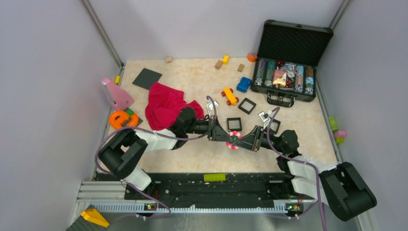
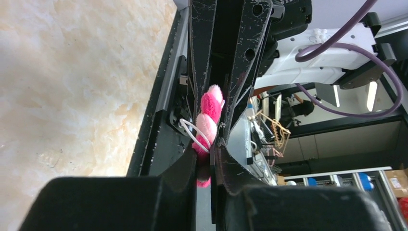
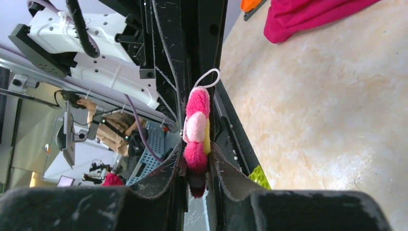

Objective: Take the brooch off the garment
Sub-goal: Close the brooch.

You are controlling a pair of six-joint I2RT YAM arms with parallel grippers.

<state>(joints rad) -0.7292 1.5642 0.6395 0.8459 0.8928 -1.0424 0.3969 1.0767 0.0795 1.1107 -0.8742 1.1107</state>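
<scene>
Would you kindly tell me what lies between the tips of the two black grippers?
The fluffy pink-and-white flower-shaped brooch lies there, pinched by the left gripper and right gripper; the top view shows it.

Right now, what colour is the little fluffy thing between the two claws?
The brooch has hot-pink and pale-pink petals, clearest in the right wrist view.

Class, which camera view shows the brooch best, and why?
The right wrist view: the brooch is close up and edge-on, with its pink and white petals clear. The left wrist view also shows it edge-on, but more of it is hidden. The top view shows it tiny.
</scene>
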